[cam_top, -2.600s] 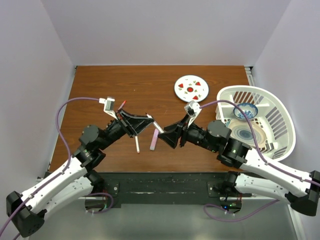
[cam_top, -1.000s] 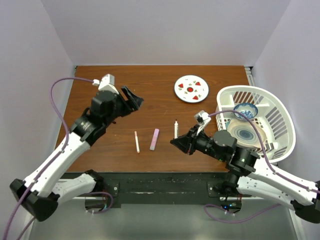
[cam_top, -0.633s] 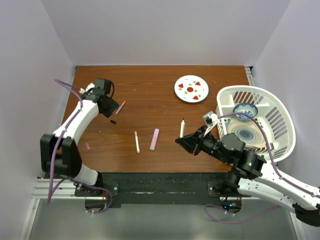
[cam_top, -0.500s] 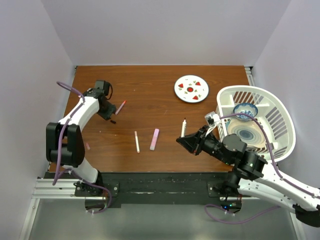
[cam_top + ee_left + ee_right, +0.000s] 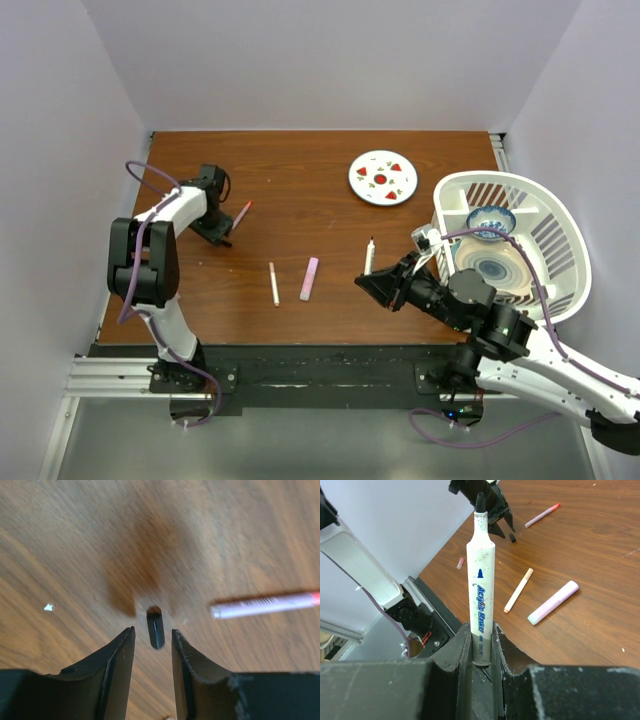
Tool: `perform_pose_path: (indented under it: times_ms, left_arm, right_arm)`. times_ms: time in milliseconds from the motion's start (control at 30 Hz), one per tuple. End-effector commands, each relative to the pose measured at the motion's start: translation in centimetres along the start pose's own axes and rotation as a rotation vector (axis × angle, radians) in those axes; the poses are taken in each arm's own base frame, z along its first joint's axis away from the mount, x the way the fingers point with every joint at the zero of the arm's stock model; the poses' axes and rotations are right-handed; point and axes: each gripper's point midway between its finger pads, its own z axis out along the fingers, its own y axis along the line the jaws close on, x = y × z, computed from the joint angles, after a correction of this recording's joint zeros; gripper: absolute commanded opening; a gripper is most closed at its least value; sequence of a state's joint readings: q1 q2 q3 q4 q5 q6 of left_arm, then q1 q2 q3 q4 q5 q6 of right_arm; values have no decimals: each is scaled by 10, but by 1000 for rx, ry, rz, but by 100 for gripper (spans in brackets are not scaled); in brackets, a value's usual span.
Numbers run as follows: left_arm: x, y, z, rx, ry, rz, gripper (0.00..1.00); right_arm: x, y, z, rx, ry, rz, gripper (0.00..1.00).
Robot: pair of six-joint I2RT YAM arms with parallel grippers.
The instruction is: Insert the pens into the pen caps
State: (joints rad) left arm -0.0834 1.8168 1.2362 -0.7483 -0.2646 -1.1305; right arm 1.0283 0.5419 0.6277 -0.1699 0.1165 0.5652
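Basket [image 5: 545, 232] holds blue bowl [image 5: 491, 221], plates [image 5: 492, 268]; right fingers [image 5: 454, 656] grip marker [image 5: 481, 595].

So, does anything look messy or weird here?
A little. The white marker in the right tool is uncapped, and its body looks smudged with dark specks. A small black cap lies loose on the table.
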Motion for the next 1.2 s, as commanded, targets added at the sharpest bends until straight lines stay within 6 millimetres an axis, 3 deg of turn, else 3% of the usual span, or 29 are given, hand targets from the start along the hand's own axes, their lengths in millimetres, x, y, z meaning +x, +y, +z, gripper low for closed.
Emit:
perform_pose_path:
  times_ms: [0, 367, 600, 867, 1167]
  left_arm:
    - [-20, -9, 7, -16, -57, -27, 40]
    - [0, 7, 31, -83, 6, 7, 33]
    - [18, 12, 33, -75, 79, 13, 38]
    - [38, 21, 43, -118, 165, 13, 35]
    - [46, 26, 34, -130, 202, -15, 42]
  right_arm:
    - [-15, 2, -4, 3, -48, -23, 0]
    - [-13, 0, 4, 18, -37, -33, 0]
    - [-9, -2, 9, 26, -35, -15, 0]
    - [-8, -2, 12, 25, -30, -16, 0]
    - [-7, -7, 12, 42, -32, -44, 0]
